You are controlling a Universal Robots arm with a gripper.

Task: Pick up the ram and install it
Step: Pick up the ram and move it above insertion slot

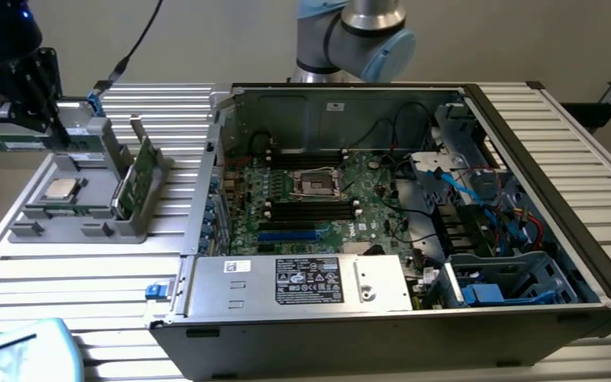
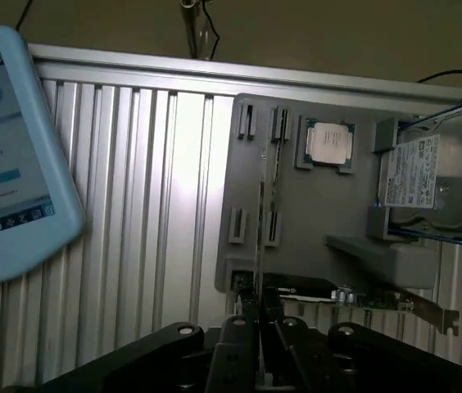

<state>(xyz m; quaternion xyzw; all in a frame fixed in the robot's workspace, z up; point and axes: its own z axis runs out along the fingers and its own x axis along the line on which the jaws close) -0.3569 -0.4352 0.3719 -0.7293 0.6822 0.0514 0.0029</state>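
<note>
My gripper point(image 1: 57, 134) hangs at the exterior view's far left, above the back end of the grey parts holder point(image 1: 93, 227). It is shut on the ram point(image 1: 10, 142), a slim green strip that sticks out level from the fingers, lifted off the holder. In the wrist view the ram point(image 2: 261, 221) appears edge-on as a thin line running away from the closed gripper point(image 2: 258, 318). The open computer case point(image 1: 391, 334) lies toward the exterior view's right. Dark memory slots point(image 1: 311, 212) lie beside the processor socket point(image 1: 317, 181) on its motherboard.
The holder also carries a square silver processor chip point(image 2: 330, 144), an upright green circuit card point(image 1: 136, 179) and a hard drive point(image 2: 434, 182). A light blue tablet-like pendant point(image 1: 9, 350) lies at the table's front corner. The arm's base point(image 1: 348, 40) stands behind the case.
</note>
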